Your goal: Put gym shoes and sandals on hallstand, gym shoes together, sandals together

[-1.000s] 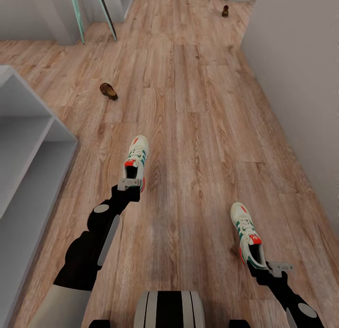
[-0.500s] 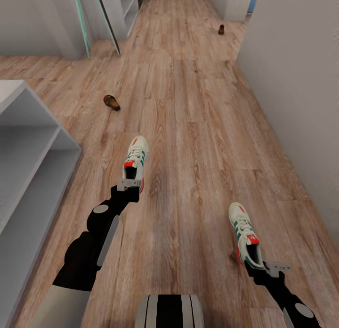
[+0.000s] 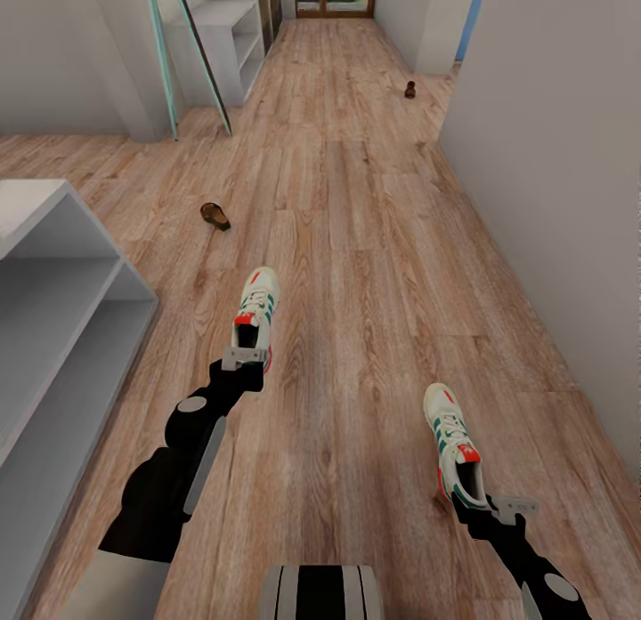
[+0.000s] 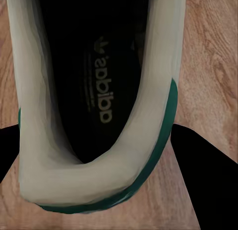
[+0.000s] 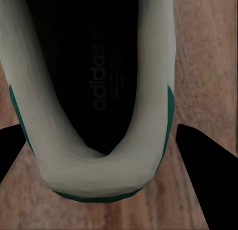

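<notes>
White leather with teal stripes, one gym shoe (image 3: 257, 313) hangs heel-first in the left pincer (image 3: 242, 360), clamped at the heel collar, over the corridor floor (image 3: 356, 273). The other gym shoe (image 3: 455, 444) is gripped the same way by the right pincer (image 3: 499, 510). One brown sandal (image 3: 215, 216) lies on the planks beyond the left shoe, another sandal (image 3: 410, 90) far down the corridor. The grey hallstand (image 3: 62, 335) stands to the left.

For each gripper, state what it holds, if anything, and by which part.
Left gripper: a gym shoe, by its heel. Right gripper: the other gym shoe, also by its heel.
</notes>
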{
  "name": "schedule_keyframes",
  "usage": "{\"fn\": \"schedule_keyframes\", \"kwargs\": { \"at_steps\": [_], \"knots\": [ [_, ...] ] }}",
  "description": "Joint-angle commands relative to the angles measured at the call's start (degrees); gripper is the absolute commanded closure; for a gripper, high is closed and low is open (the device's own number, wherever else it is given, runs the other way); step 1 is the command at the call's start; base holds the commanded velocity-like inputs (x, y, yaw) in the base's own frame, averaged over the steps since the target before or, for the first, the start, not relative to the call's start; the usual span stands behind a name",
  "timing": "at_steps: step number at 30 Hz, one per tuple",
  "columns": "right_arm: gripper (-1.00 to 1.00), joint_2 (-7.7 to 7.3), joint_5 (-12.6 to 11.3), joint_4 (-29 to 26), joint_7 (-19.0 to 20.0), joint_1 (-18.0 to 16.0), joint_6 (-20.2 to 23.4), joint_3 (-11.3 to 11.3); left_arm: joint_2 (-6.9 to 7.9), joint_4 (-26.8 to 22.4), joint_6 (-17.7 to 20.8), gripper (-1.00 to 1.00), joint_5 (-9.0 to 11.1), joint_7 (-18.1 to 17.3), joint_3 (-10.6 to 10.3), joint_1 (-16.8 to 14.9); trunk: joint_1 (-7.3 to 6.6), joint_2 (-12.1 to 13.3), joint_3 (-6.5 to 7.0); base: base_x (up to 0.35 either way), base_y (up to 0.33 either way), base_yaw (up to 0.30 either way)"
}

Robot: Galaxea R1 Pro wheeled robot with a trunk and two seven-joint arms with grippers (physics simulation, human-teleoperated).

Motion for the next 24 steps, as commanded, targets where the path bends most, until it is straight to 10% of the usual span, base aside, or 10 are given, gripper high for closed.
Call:
{"fn": "schedule_keyframes", "kwargs": {
  "at_steps": [1, 13, 20, 24],
  "knots": [
    [1.00, 0.05, 0.6, 0.0, 0.4, 0.0, -0.3, -0.3, 0.01, -0.1, 0.2, 1.00, 0.0, 0.2, 0.0, 0.4, -0.03, 0.0, 0.28, 0.000, 0.000, -0.070],
    [1.00, -0.04, 0.7, 0.0, 0.4, 0.0, -0.4, -0.4, 0.02, 0.4, -2.0, 1.00, 0.2, 5.1, -0.1, 8.3, -0.34, 0.2, 4.00, 0.000, 0.000, -0.018],
    [1.00, -0.03, 0.7, 0.2, 0.4, 0.9, -1.1, -0.4, -0.05, 5.2, -11.3, 1.00, 0.3, 6.7, 0.0, 13.9, -0.52, 0.3, 6.18, 0.000, 0.000, 0.000],
    [1.00, -0.03, 0.7, 0.2, 0.4, 3.8, -6.0, -0.4, 0.01, 16.3, -22.5, 1.00, 0.4, 9.3, 0.0, 15.8, -0.62, 0.3, 7.42, 0.000, 0.000, 0.000]
  ]
}}
